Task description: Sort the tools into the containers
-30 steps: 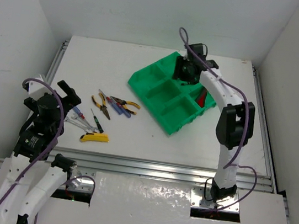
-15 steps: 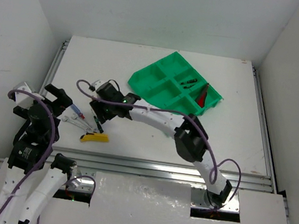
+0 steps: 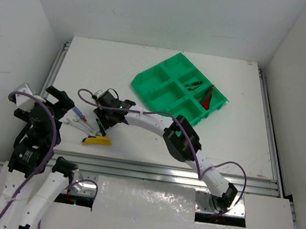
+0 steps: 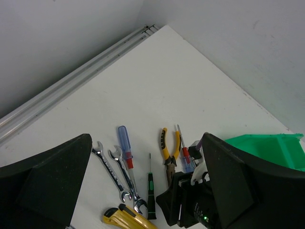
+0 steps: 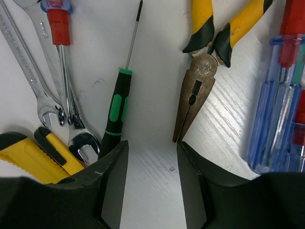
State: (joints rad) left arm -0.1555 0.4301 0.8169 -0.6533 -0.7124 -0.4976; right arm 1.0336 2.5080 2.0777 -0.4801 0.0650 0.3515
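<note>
The tools lie in a loose row at the table's left. The right wrist view shows a green-and-black screwdriver [image 5: 116,106], yellow-handled pliers [image 5: 204,61], blue screwdrivers [image 5: 279,112], two wrenches [image 5: 29,71] and a yellow utility knife [image 5: 40,157]. My right gripper [image 5: 151,164] hangs low over them, open, with only bare table between its fingers; the screwdriver is just outside its left finger and the pliers' tip just outside its right finger. My left gripper [image 4: 144,140] stands wide open and empty above the same tools. The green tray of containers [image 3: 145,82] holds red-handled pliers [image 3: 207,96].
A small dark item [image 3: 193,86] lies in another tray compartment. The right arm [image 3: 179,138] stretches across the table's middle toward the left. The left wall and the aluminium rail [image 4: 76,81] run to the left of the tools.
The right arm has swung from the tray across to the tools and settled lower over them, its jaws narrowing a little. The left gripper has moved only slightly to the left.
</note>
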